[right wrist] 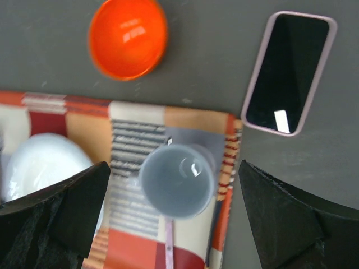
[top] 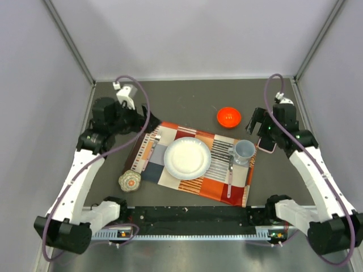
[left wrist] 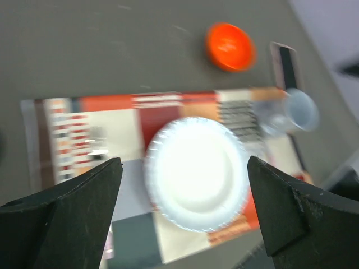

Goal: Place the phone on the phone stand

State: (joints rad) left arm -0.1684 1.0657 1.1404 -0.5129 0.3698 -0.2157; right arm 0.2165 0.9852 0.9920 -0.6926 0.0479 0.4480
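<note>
Left pincer [left wrist: 184, 168] spread wide, nothing between its fingers, hanging over the left side of the bench [top: 187, 102] by the far left corner of the patchwork placemat [top: 222, 190]; right pincer [right wrist: 174, 168] likewise spread and empty, up in the air near the right edge of the bench; phone [right wrist: 289, 73] flat on the bare bench, black screen up, pink case rim showing, close to the right edge, just off the placemat's far right corner, touched by neither pincer, partly hidden under the right arm in the top view; grey mug [right wrist: 176, 179] upright on the right end of the placemat, near the phone but apart from it; white plate [top: 187, 158] at the middle of the placemat; orange bowl [top: 229, 117] on the bare bench beyond the placemat's far edge, toward the right; small round flowered object [top: 129, 181] on the bench just off the placemat's near left corner.
</note>
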